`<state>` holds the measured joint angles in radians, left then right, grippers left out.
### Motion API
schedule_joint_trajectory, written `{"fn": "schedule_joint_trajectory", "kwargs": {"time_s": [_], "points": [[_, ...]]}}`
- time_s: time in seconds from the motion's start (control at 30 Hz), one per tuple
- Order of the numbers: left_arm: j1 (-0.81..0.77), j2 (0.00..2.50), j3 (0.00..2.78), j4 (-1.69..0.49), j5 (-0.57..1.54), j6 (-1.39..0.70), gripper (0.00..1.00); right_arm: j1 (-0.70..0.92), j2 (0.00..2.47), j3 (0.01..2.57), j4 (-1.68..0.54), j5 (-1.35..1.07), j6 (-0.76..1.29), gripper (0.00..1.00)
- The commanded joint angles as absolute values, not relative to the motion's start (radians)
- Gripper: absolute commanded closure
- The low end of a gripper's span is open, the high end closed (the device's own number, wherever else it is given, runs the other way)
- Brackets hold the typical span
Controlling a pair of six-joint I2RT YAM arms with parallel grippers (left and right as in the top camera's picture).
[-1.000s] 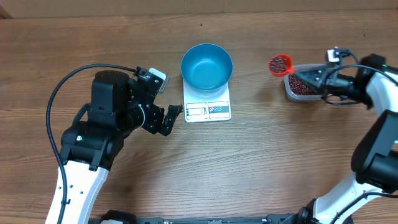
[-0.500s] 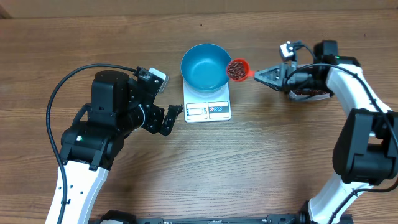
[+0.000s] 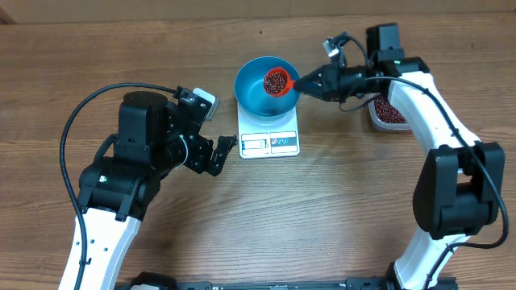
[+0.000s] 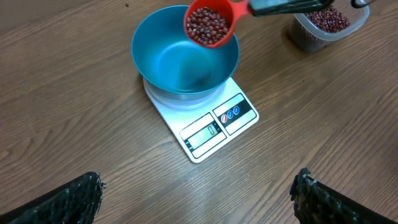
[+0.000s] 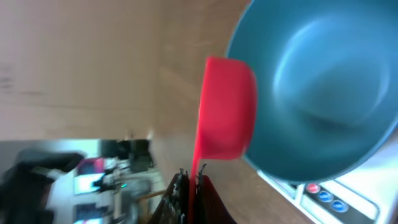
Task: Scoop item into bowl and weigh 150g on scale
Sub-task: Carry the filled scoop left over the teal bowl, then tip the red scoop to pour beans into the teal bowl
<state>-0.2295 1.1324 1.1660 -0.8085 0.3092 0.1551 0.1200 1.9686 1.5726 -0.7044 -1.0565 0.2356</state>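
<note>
The blue bowl stands on the white scale at the table's middle back, and its inside looks bare. My right gripper is shut on the handle of a red scoop, which it holds level over the bowl's right half. The scoop is heaped with the red-brown beans. In the right wrist view the scoop shows from below beside the bowl. My left gripper hangs open above the table left of the scale, with nothing between its fingers.
A clear plastic tub holding more beans sits at the back right, partly under my right arm. The scale's display and buttons face the table's front. Bare wood lies in front of the scale.
My right arm has carried the loaded scoop leftward from above the tub to over the bowl. The left arm has not moved.
</note>
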Motion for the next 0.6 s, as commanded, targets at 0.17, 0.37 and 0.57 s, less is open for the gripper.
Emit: {"fn": "schedule_joint_trajectory", "kwargs": {"time_s": [0.17,0.37,0.57], "points": [[-0.236,1.126,1.184,-0.808,0.306,0.138,0.01,0.223,1.969,1.752,-0.843,-0.582,0.166,0.96],[-0.236,1.126,1.184,-0.808,0.306,0.138,0.01,0.336,1.969,1.867,-0.946,-0.282,0.051,0.96],[-0.236,1.126,1.184,-0.808,0.306,0.138,0.0,0.426,1.969,1.892,-0.987,-0.017,0.04,0.96]]}}
